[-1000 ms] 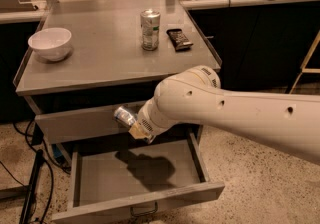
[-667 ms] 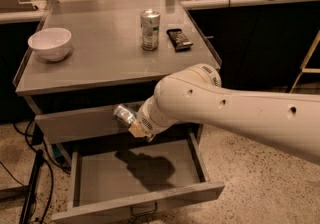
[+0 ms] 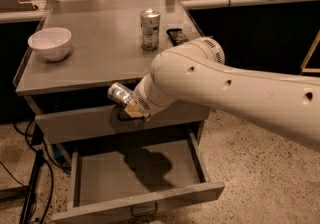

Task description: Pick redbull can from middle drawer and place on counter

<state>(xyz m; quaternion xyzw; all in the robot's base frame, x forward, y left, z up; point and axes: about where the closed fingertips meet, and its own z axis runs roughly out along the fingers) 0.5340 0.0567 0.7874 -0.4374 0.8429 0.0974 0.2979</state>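
The big white arm [image 3: 235,90] reaches in from the right, sloping up and to the left across the front of the cabinet, its rounded wrist in front of the counter's [image 3: 95,58] front edge. At its tip the gripper [image 3: 127,103] is mostly hidden behind the wrist; one tan finger [image 3: 134,111] shows, and it is clamped on the redbull can [image 3: 119,94]. The can is held in the air, tilted on its side with the shiny round end facing left, just in front of the upper drawer front [image 3: 75,124] and above the middle drawer [image 3: 100,178], which stands pulled out. On the counter stand a white bowl [image 3: 50,43] and a silver can with green marks [image 3: 150,29].
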